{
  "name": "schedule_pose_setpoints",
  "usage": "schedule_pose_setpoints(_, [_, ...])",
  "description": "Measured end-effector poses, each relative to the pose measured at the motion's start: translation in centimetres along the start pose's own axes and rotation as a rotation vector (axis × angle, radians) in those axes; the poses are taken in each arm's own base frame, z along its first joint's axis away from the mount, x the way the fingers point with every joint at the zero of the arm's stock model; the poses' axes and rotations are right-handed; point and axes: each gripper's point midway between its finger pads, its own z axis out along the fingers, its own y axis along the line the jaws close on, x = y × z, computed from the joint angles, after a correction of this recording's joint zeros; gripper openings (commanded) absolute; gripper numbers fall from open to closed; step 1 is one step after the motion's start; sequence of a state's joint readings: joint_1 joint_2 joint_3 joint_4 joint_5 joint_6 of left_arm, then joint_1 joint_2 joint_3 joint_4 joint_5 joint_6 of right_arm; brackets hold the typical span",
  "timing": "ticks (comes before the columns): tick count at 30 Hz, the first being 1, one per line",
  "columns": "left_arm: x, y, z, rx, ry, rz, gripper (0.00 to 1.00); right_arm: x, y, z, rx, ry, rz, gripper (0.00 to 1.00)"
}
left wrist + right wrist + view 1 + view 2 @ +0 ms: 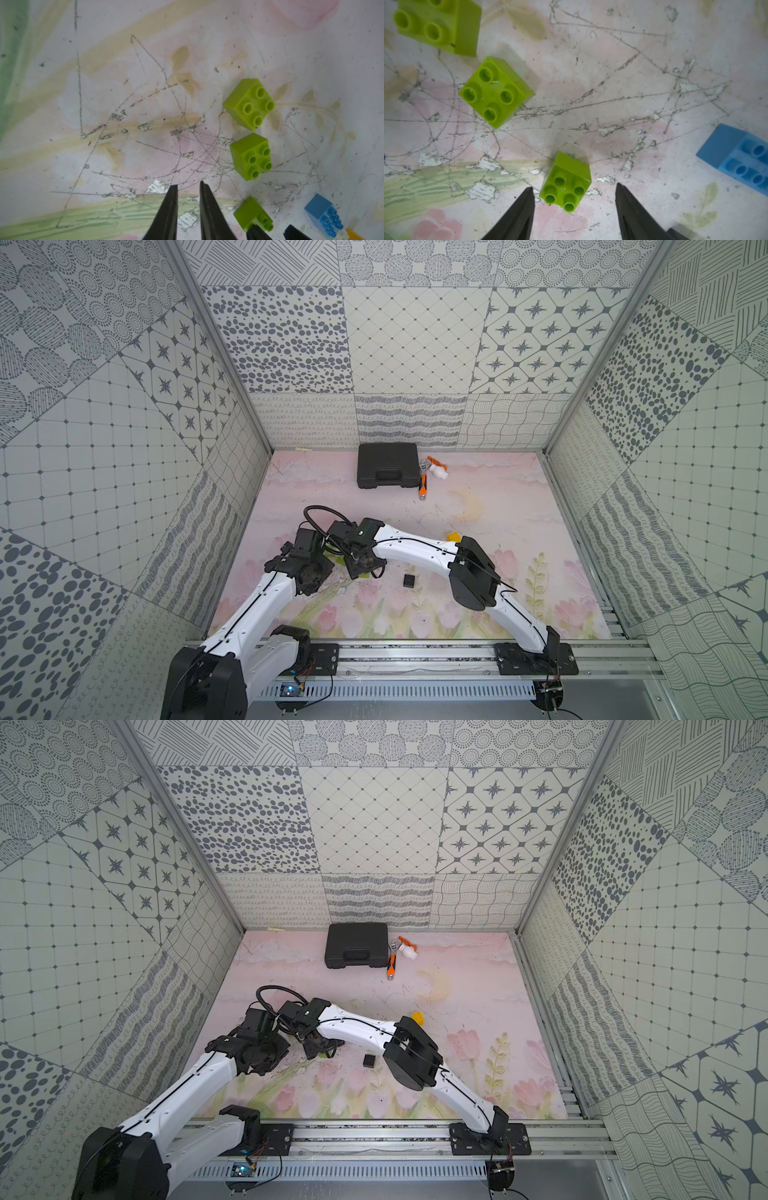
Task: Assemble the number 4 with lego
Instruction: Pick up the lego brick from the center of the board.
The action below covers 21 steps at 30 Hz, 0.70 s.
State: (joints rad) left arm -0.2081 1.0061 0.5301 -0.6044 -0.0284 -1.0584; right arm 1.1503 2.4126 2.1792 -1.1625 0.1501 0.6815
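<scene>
Right hand (574,192) lowered with fingers apart astride a square lime green studded plastic brick (566,181), not gripping; left hand (188,188) narrowly parted, empty over the table (124,104).

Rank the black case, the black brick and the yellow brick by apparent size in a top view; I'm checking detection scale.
1. black case, by far largest.
2. and 3. yellow brick and black brick: unsure, since an arm hides part of the yellow one.

I work inside a robot test cell: patterned grey-and-white panels (399,339) in aluminium framing enclose three sides, a scratched floral mat covers the counter (498,497), and my arms bolt to a near-edge aluminium rail (415,659).
</scene>
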Motion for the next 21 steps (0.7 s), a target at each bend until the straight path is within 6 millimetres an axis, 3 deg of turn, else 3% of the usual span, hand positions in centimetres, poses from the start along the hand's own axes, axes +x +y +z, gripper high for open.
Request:
schedule_pose_setpoints(3, [0.1, 0.1, 0.1, -0.003, 0.007, 0.000, 0.23, 0.1, 0.0, 0.2, -0.001, 0.005, 0.004, 0.58])
schedule_pose_setpoints(9, [0.5, 0.4, 0.3, -0.009, 0.022, 0.001, 0.24, 0.3, 0.2, 0.6, -0.007, 0.016, 0.011, 0.61])
schedule_pose_setpoints(17, [0.4, 1.1, 0.2, -0.025, 0.005, -0.008, 0.48, 0.4, 0.3, 0.9, -0.019, 0.030, 0.022, 0.50])
schedule_pose_setpoints(21, [0.1, 1.5, 0.0, -0.045, -0.014, -0.016, 0.53, 0.4, 0.6, 1.3, -0.036, 0.029, 0.026, 0.49])
